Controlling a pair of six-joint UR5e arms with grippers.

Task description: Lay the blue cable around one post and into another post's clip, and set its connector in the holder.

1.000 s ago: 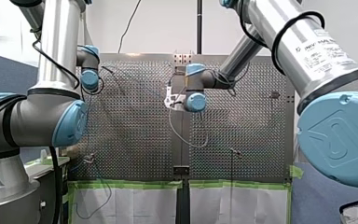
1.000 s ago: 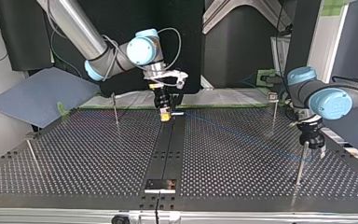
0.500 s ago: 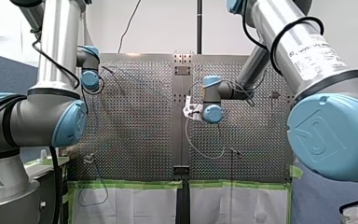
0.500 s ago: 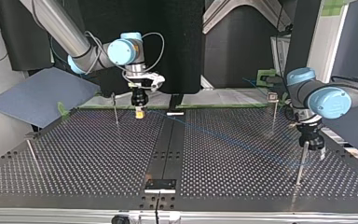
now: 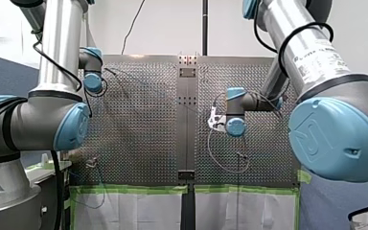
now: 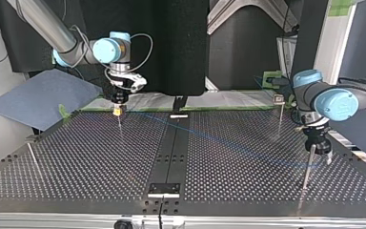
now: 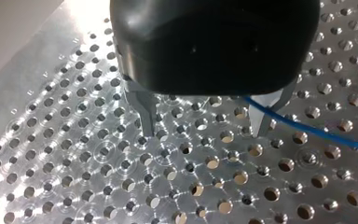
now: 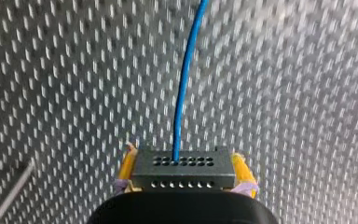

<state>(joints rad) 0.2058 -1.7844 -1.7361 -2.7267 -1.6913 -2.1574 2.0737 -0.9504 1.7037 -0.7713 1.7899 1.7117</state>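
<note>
In the right wrist view, the right gripper [image 8: 182, 158] is clamped on the grey connector [image 8: 182, 170]. You can see the yellow pads [image 8: 241, 170] pressing on its two sides. The blue cable [image 8: 182, 107] leaves the connector's front face and runs straight ahead over the perforated table [image 8: 307, 93]. A thin post [image 8: 9, 193] shows beside the gripper, apart from it.

In the top view, this gripper hangs at the far left part of the table, beside a thin post [image 6: 119, 125]. From these pictures you cannot tell if the connector touches that post. From there the cable goes as a faint blue line across the black middle strip [image 6: 171, 152] toward the view's right. It ends near another post [image 6: 307, 169], which stands just beside the left gripper [image 6: 317, 149].

In the left wrist view, the metal fingers [image 7: 145, 109] of the left gripper stand spread apart and grasp nothing. The cable comes out from under the black body and passes close by one finger, just above the table. Whether it touches that finger is not clear.

A third post with a small clip [image 6: 279, 99] on top stands farther back at the top view's right, apart from the cable. A small dark plate [image 6: 163, 189] lies on the middle strip at the near edge, well apart from the connector.
</note>
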